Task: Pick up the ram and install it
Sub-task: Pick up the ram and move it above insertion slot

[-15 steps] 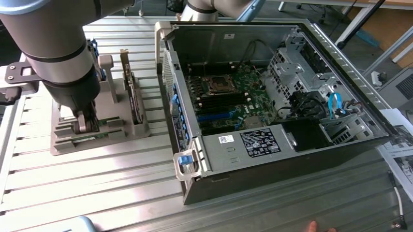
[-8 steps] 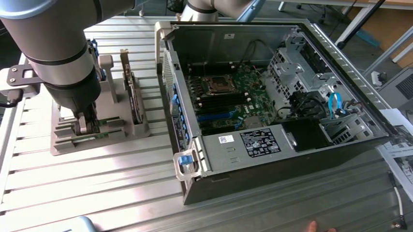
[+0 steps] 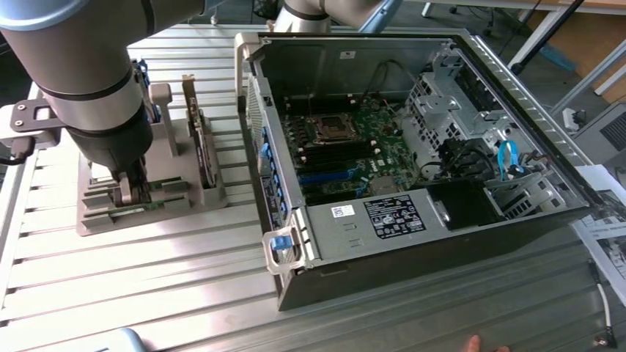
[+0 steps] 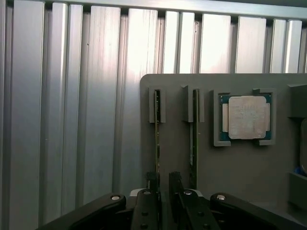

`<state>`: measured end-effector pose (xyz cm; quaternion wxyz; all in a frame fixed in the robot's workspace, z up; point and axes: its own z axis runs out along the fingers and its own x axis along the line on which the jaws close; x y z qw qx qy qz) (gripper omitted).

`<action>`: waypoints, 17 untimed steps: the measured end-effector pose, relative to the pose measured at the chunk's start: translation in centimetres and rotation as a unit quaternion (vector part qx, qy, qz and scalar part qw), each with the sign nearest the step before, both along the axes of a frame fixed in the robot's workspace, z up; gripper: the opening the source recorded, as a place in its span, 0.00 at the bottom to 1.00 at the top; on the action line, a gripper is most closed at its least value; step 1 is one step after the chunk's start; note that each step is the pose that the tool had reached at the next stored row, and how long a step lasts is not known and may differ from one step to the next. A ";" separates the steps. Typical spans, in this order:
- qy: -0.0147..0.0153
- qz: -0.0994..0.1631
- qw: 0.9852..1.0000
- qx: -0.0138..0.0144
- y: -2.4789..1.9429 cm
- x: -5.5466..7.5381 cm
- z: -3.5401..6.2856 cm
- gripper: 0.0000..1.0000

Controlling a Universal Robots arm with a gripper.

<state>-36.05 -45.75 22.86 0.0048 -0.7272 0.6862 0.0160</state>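
Our gripper [image 4: 163,181] hangs with jaws parted over the grey holder [image 4: 230,177] on the ribbed aluminium table [image 4: 96,120]. The ram [image 4: 157,129] stands on edge in its slot, seemingly between them. An opened computer case [image 3: 323,55] sits toward the exterior view's right.

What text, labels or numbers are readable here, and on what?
Nothing is clear enough to quote.
Black label on the silver box: print too small to read.
White sticker beside it: unreadable.
Small sticker on the computer case inner wall: unreadable.
Printed sheets at the exterior view's right: blurred.
Processor chip: no legible marking.
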 end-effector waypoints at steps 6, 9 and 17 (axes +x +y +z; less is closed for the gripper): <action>0.000 0.000 1.000 0.000 -0.32 0.0 0.01 0.24; 0.000 0.000 1.000 0.000 -0.32 0.0 0.00 0.24; 0.000 0.000 1.000 0.000 -0.34 0.0 -0.58 0.24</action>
